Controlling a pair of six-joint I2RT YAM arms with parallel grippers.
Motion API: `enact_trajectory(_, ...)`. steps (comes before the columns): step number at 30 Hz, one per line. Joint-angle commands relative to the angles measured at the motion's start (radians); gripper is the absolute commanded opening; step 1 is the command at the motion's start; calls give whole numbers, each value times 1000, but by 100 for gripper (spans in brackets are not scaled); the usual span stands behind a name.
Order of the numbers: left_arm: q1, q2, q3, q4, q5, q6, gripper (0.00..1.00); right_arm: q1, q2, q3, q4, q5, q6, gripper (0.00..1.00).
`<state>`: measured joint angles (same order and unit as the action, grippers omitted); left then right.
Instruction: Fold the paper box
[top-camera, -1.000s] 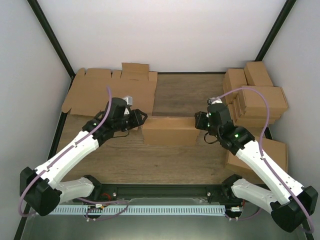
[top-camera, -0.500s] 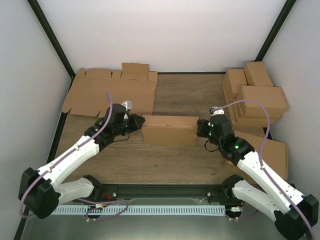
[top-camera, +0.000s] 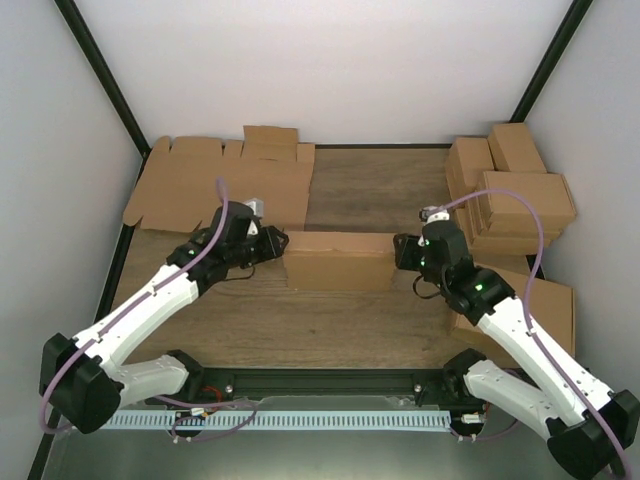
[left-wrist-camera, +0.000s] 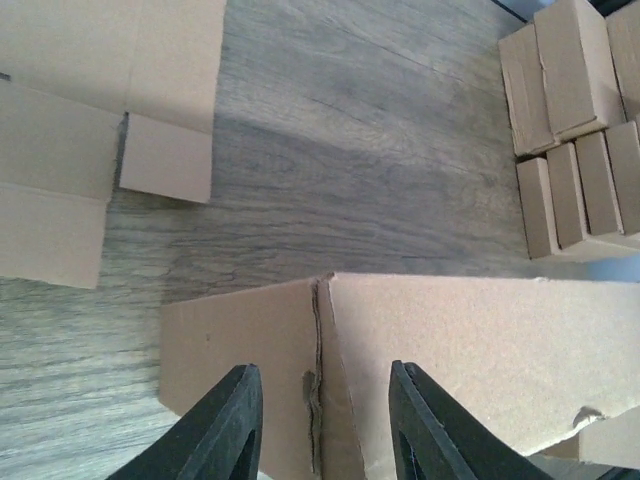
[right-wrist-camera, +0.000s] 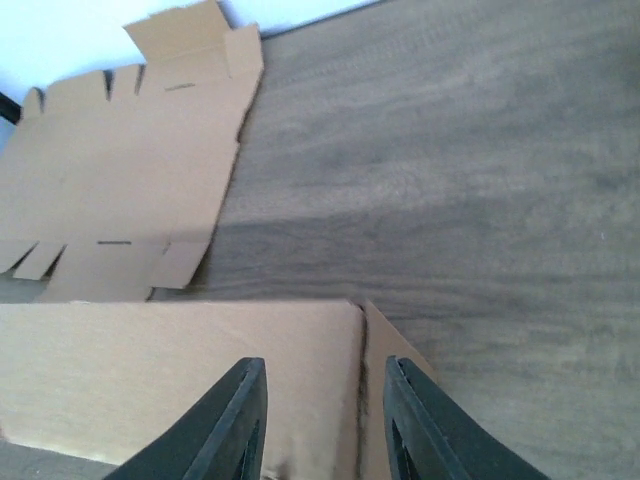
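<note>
The paper box (top-camera: 338, 260) lies folded shut, long and shallow, in the middle of the wooden table. My left gripper (top-camera: 274, 245) is at its left end. In the left wrist view the box (left-wrist-camera: 480, 350) shows a corner seam between the two black fingers, and the left gripper (left-wrist-camera: 325, 425) stands open astride that corner without pinching it. My right gripper (top-camera: 402, 252) is at the box's right end. In the right wrist view the right gripper (right-wrist-camera: 325, 420) is open over the end seam of the box (right-wrist-camera: 180, 370).
A stack of flat notched cardboard sheets (top-camera: 225, 185) lies at the back left, also seen as flat sheets (right-wrist-camera: 130, 190). Several small cartons (top-camera: 510, 195) are piled at the back right, the same cartons (left-wrist-camera: 575, 120). Another brown carton (top-camera: 555, 300) lies under the right arm.
Both grippers were already at the box's two ends half a second ago. Their jaws now stand about as wide apart as before. The box has barely shifted.
</note>
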<state>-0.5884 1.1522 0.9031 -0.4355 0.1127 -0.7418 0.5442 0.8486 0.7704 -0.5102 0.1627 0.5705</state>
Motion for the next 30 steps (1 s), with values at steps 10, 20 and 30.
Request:
enact_trajectory(10,56,0,149,-10,237,64,4,-106,69,219,25,-389,-148,1)
enact_trajectory(20,112,37,-134,249,393,-10,4,-334,125,-107,309,-828,-90,1)
enact_trajectory(30,114,27,-62,140,320,55,4,-386,105,-61,280,-858,-135,1)
